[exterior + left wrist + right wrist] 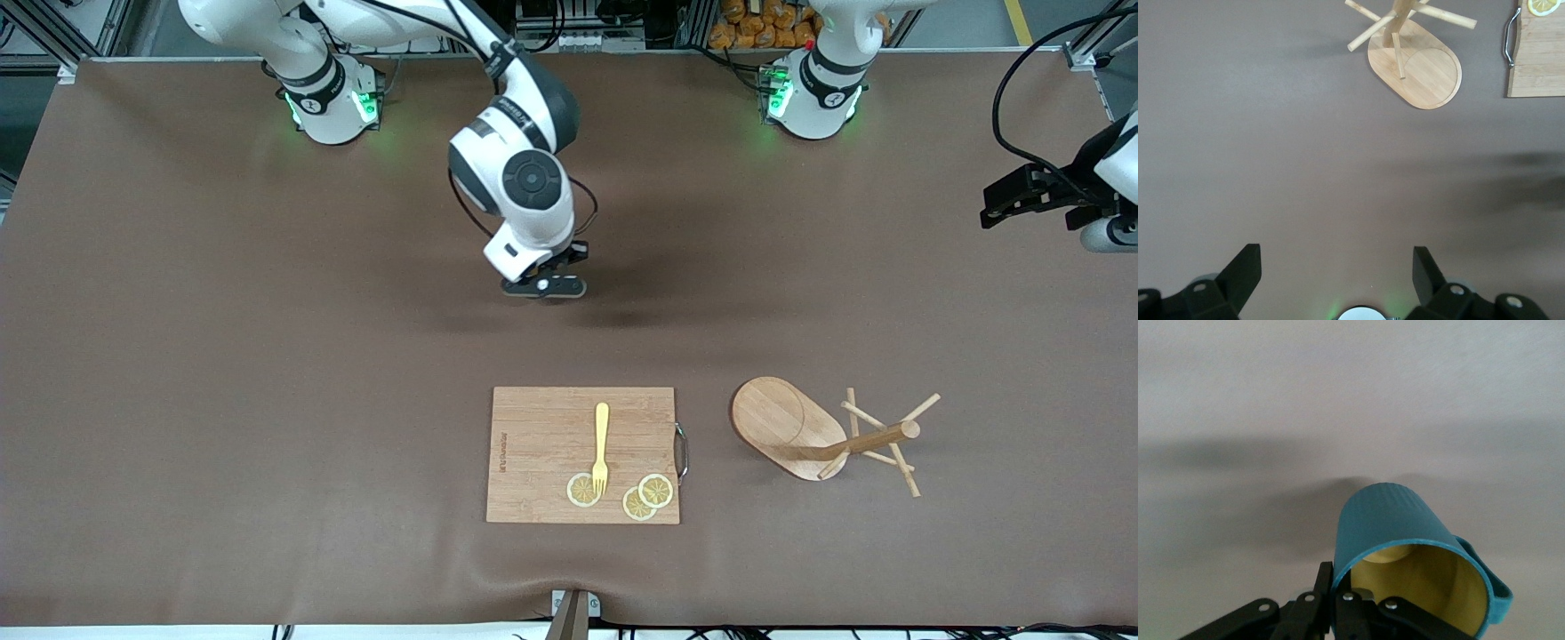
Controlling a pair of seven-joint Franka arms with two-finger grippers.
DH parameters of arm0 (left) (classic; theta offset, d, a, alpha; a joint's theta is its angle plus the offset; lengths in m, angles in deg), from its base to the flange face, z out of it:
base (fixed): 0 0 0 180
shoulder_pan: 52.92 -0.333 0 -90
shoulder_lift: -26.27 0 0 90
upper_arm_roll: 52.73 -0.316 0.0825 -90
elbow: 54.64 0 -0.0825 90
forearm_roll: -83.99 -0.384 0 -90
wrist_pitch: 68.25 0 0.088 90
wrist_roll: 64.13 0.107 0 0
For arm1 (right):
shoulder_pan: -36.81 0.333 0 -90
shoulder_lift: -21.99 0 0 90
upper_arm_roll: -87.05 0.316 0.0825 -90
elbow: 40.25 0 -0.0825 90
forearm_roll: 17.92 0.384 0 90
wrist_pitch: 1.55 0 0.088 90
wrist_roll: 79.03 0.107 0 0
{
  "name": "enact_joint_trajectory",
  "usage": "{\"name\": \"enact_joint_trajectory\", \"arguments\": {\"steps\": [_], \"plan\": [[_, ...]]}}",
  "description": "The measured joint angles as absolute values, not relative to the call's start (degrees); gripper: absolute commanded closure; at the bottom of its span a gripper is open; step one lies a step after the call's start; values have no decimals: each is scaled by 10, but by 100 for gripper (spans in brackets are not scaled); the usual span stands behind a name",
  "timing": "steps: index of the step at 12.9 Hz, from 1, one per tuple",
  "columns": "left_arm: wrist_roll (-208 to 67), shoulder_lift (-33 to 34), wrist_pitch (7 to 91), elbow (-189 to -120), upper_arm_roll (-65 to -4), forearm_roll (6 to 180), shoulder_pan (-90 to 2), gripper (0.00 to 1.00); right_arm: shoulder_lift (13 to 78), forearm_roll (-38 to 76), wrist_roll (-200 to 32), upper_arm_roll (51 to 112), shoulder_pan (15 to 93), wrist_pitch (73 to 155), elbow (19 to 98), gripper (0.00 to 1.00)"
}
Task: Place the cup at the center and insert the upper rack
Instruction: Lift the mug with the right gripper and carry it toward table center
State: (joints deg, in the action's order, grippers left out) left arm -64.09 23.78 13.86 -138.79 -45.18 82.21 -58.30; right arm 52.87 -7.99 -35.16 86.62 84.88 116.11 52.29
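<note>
My right gripper (544, 284) is over the middle of the table, low above the brown cloth. In the right wrist view it (1341, 579) is shut on the rim of the teal cup (1395, 520), one finger inside the tan-yellow interior and one outside. The cup's handle (1495, 587) points sideways. In the front view the cup is hidden under the hand. The wooden mug tree (787, 427) stands upright on its base, post and pegs toward the left arm's end; it also shows in the left wrist view (1425, 67). My left gripper (1000, 206) waits open and empty over the left arm's end (1337, 257).
A rectangular wooden cutting board (542, 427) with a metal handle lies beside the mug tree, near the table's front edge. A yellow fork (602, 444) and three lemon slices (656, 490) lie on it. A corner of the board (1538, 60) shows in the left wrist view.
</note>
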Motion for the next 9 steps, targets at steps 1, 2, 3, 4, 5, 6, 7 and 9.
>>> {"name": "enact_joint_trajectory", "arguments": {"steps": [1, 2, 3, 4, 5, 6, 7, 9], "plan": [[-641, 238, 140, -1388, -452, 822, -583, 0, 534, -74, -349, 866, 861, 1171, 522, 100], [-641, 237, 140, -1388, -452, 822, -583, 0, 538, -72, -341, 866, 872, 1177, 520, 100], [-641, 237, 141, -1388, -453, 822, -583, 0, 543, -70, -323, 866, 880, 1179, 518, 100], [-641, 237, 143, -1388, -453, 822, -584, 0, 547, -70, -301, 866, 886, 1180, 517, 100], [-641, 236, 144, -1388, -453, 822, -584, 0, 552, -70, -286, 866, 891, 1180, 514, 100], [-641, 236, 144, -1388, -454, 822, -584, 0, 558, -70, -277, 866, 895, 1180, 512, 100], [-641, 234, 144, -1388, -454, 822, -584, 0, 563, -70, -274, 866, 898, 1180, 510, 100], [-641, 229, 144, -1388, -455, 822, -586, 0, 571, -69, -263, 866, 903, 1181, 506, 100]]}}
